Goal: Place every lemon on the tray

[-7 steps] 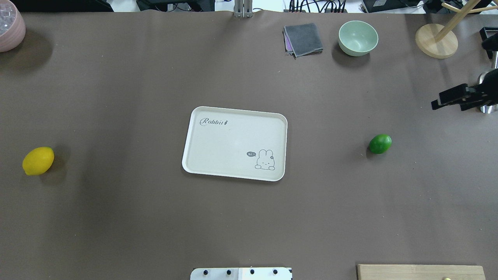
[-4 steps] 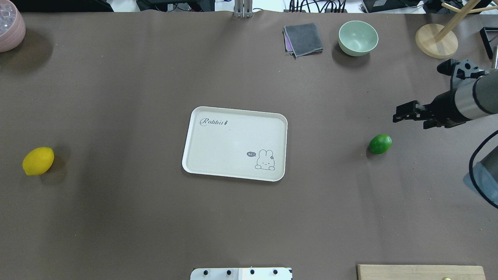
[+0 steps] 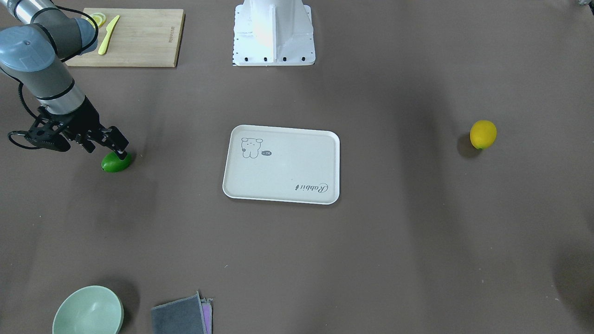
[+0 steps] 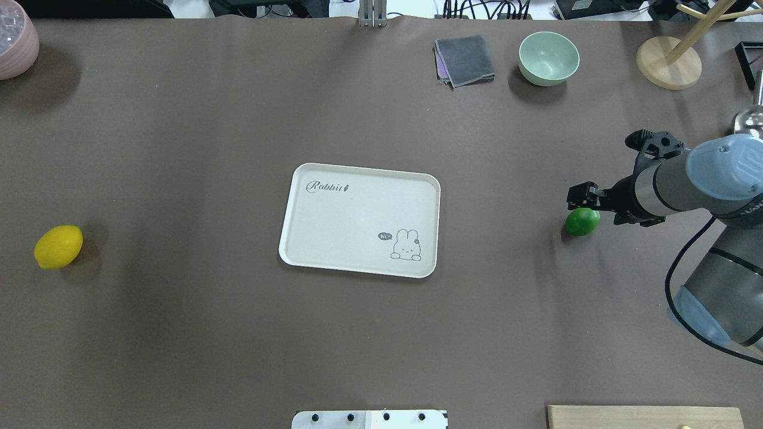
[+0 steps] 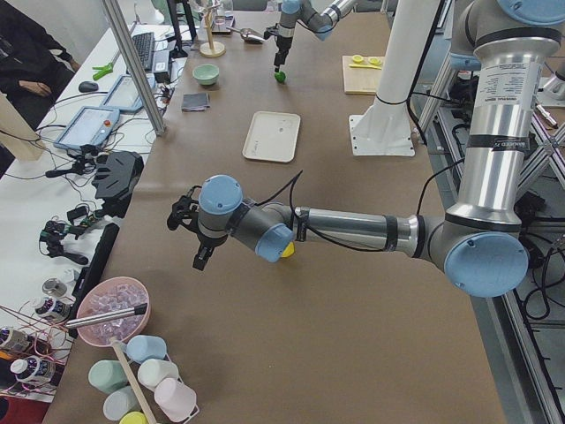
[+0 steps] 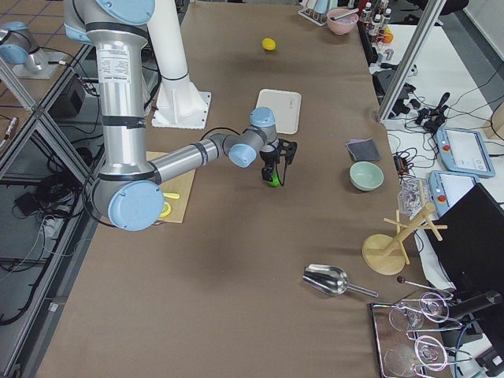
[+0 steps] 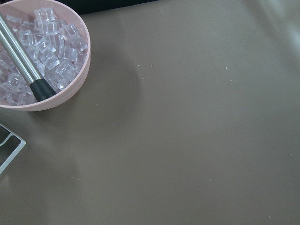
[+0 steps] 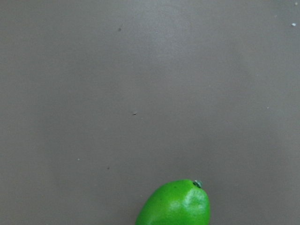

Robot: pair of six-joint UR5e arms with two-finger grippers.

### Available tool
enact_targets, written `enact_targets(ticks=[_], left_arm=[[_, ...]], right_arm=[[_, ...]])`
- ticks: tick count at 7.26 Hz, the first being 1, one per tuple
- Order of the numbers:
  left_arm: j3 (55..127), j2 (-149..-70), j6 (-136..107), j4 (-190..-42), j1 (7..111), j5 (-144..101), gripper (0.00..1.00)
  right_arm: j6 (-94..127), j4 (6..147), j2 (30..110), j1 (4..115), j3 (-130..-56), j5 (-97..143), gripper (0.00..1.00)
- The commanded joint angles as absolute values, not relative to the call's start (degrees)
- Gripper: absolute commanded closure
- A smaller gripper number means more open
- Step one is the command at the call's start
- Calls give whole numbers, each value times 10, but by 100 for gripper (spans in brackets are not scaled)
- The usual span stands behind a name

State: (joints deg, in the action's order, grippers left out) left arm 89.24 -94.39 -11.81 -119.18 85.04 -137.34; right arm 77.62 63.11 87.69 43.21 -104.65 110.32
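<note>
1. You're at the first pick. The right gripper (image 4: 582,198) hangs just over the green lemon (image 4: 582,221), its tip overlapping the fruit's far edge in the overhead view. Its jaws look spread and hold nothing, and the lemon lies on the table (image 4: 179,149).
2. The right wrist view catches the lemon only at its bottom edge, so I judge you're not centred. Line up over the fruit, come down, and close across its short width before carrying it to the tray (image 4: 357,220).
3. This lemon is glossy, smooth and oval, with a small stem nub, lying on its side well to the tray's right. It will likely roll if nudged.
4. The yellow lemon (image 4: 58,246) sits well apart on the tray's other side, and neither lemon is on the tray. The left gripper (image 5: 190,231) shows only in a side view, so you cannot tell how its jaws stand.
</note>
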Motion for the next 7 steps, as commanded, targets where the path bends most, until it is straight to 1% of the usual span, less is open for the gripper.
enact_targets(ticks=[1,2,3,4,5,6,7], left_arm=[[896,-944,-119,-1192,851,-1375,2],[895,-943,-118,-1193,851,-1375,2],[896,-943,-118,-1192,851,-1375,2],[896,-942,-118,-1193,851,-1375,2],[895,-941,-118,-1192,851,-1375,2],[895,-940,-119,-1193,851,-1377,2],[896,-937,-119,-1193,851,-1403,2]], right_arm=[[780,632,864,418,-1017,1086,0],[777,631,855,407,-1003,1071,0],[778,632,840,406,-994,1070,3],[779,631,839,406,-994,1071,60],[772,632,839,414,-998,1079,100],[772,631,838,430,-1003,1093,100],[772,631,838,456,-1024,1136,100]])
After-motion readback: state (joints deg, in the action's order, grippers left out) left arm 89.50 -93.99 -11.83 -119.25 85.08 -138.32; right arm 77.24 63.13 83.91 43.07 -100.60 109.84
